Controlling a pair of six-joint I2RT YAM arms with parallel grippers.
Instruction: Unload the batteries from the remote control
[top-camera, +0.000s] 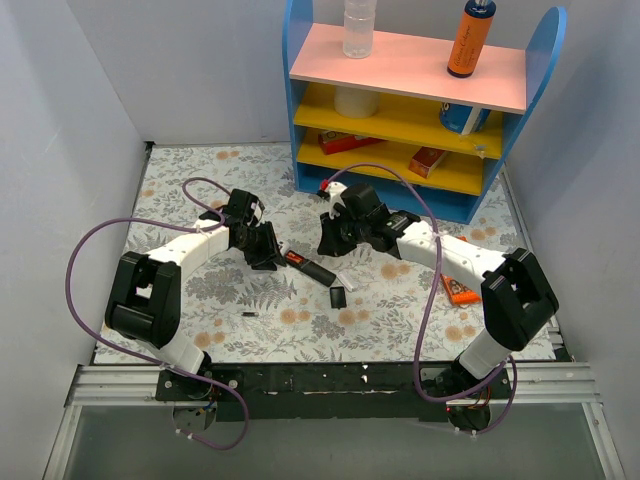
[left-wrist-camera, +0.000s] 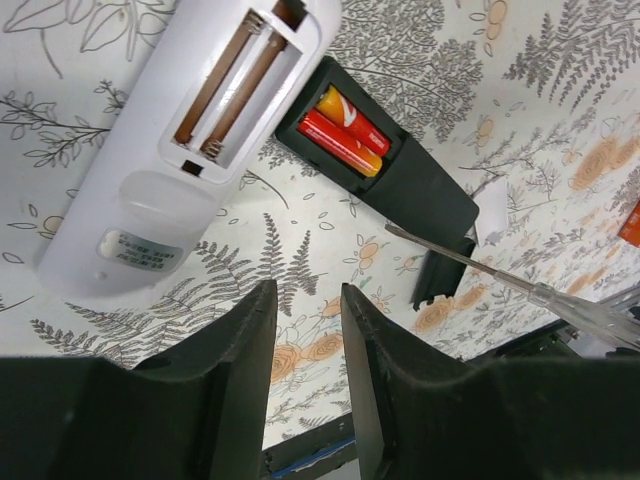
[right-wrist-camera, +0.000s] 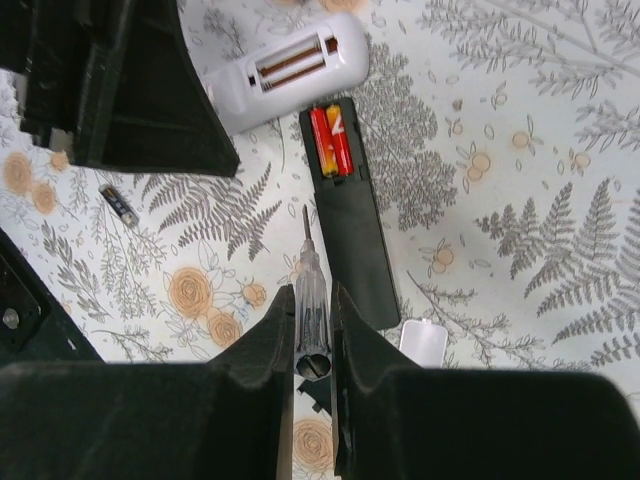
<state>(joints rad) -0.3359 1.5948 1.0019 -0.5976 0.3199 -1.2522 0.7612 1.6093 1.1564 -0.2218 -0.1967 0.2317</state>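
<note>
The black remote control (top-camera: 312, 268) lies face down mid-table with its battery bay open; it also shows in the left wrist view (left-wrist-camera: 410, 180) and the right wrist view (right-wrist-camera: 355, 235). Two red and yellow batteries (left-wrist-camera: 345, 135) sit in the bay, as the right wrist view (right-wrist-camera: 332, 140) shows too. Its black back cover (top-camera: 338, 297) lies beside it on the mat. My left gripper (left-wrist-camera: 305, 300) is open and empty, just left of the remote. My right gripper (right-wrist-camera: 312, 305) is shut on a clear-handled screwdriver (right-wrist-camera: 310, 290), its tip pointing toward the bay.
A white remote (left-wrist-camera: 190, 130) with an empty battery bay lies next to the black one. A small white cover (right-wrist-camera: 425, 342) and a small dark stick (top-camera: 249, 315) lie on the mat. An orange pack (top-camera: 458, 290) sits at right. A blue shelf (top-camera: 305, 120) stands behind.
</note>
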